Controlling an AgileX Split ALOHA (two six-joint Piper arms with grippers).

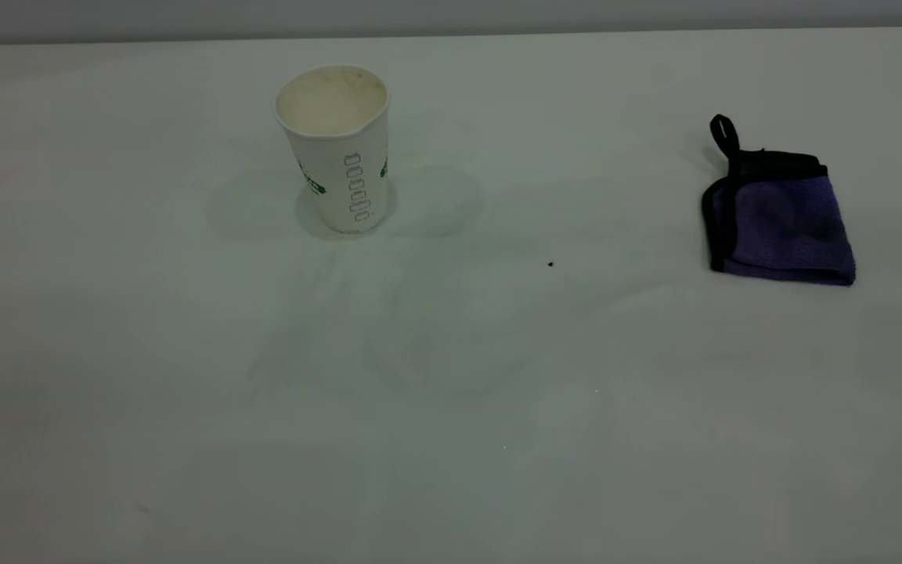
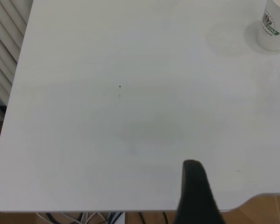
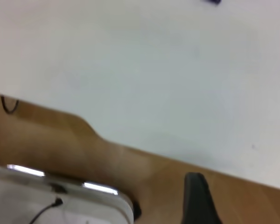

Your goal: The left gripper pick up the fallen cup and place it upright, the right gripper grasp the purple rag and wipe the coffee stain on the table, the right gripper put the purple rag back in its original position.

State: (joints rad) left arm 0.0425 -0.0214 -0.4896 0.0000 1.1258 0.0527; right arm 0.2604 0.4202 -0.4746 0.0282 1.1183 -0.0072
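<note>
The cup (image 1: 335, 149) stands upright on the table (image 1: 451, 439) at the back left, its cream inside showing. It also shows in the left wrist view (image 2: 274, 27), far from my left gripper (image 2: 193, 193), which hangs over the table's edge. The purple rag (image 1: 780, 219) lies folded at the right, its black loop pointing to the back. A sliver of it shows in the right wrist view (image 3: 214, 1). My right gripper (image 3: 196, 200) is off the table, above the wooden floor. No coffee stain shows, only a tiny black speck (image 1: 550, 264). Neither gripper is in the exterior view.
The table's edge (image 3: 98, 135) with a notched corner runs through the right wrist view. A white unit (image 3: 60, 200) with a cable sits below on the wooden floor. White slats (image 2: 2, 51) stand beside the table's side edge. Cables (image 2: 98, 217) hang under it.
</note>
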